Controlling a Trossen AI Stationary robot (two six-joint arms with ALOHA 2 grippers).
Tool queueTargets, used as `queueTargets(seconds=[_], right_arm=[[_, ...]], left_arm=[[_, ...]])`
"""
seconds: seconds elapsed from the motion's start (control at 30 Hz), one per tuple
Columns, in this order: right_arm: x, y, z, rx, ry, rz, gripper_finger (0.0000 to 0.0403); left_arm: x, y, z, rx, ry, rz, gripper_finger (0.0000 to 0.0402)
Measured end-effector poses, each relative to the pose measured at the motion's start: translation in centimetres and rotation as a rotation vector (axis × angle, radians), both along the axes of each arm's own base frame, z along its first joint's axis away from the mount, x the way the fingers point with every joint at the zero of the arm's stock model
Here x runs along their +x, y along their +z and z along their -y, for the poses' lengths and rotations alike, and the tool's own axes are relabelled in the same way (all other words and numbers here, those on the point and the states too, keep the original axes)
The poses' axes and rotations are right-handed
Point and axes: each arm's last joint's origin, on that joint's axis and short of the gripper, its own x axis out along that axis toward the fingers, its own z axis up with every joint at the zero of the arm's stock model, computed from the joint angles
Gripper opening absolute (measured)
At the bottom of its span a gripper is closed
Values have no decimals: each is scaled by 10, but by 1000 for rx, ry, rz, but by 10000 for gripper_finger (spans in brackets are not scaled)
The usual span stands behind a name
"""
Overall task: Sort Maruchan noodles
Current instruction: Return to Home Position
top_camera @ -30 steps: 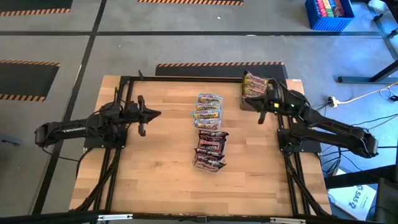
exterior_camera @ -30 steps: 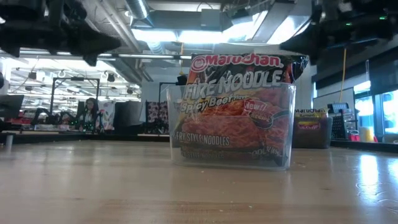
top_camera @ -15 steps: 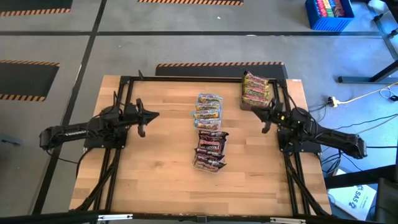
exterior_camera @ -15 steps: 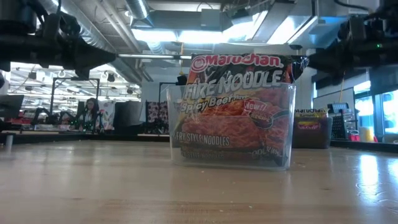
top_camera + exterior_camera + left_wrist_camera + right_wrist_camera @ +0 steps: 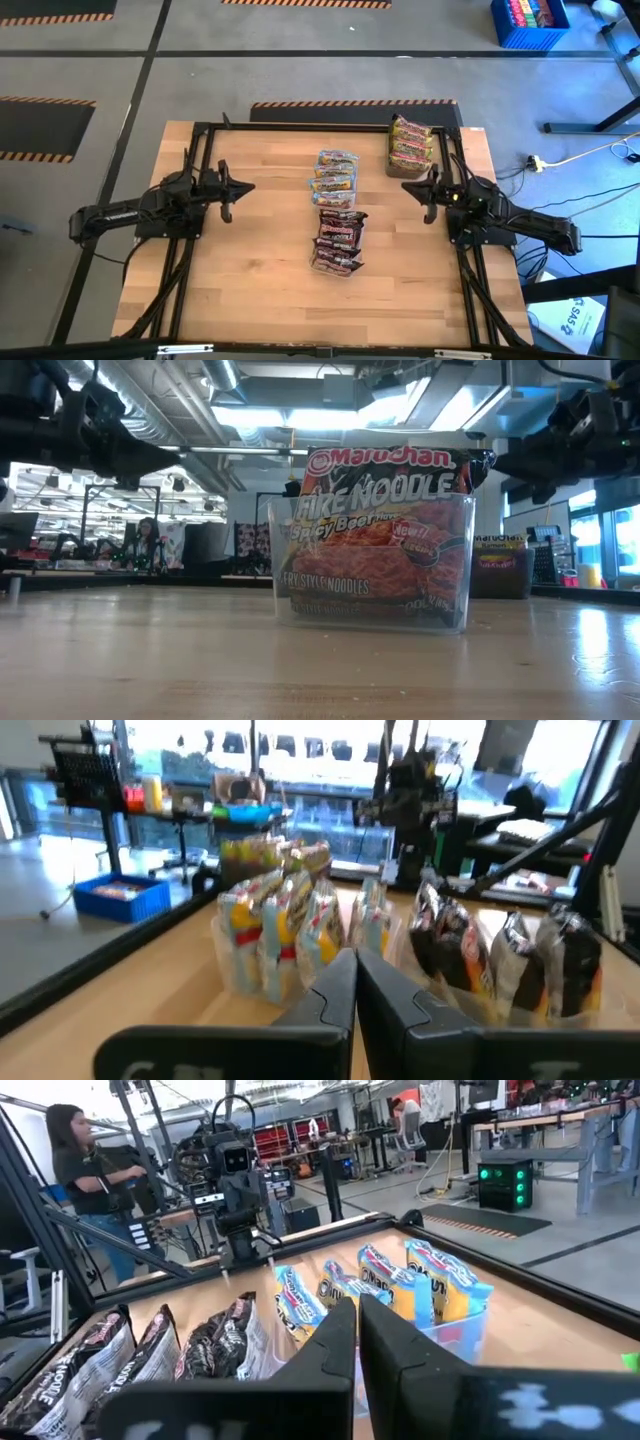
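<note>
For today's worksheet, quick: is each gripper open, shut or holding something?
The left gripper is shut, holding nothing.
The right gripper is shut, holding nothing.

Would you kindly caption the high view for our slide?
Maruchan noodles sorted by colour on the table; left gripper and right gripper hover shut.

The maroon noodle packet in the clear tub reads "Maruchan" in red across its top, "FIRE NOODLE" in large white letters beneath, then "Spicy Beef", a small "New!", and lower down "FRY STYLE NOODLES"
</note>
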Motion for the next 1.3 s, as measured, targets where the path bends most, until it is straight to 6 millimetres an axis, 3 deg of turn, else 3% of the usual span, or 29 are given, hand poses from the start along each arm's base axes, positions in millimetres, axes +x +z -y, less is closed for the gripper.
queueTargets(seconds=[1.3], right_arm=[[0,-1,0,6,-12,-8,1]], left_arm=[[0,-1,-1,-6,18,-8,6]])
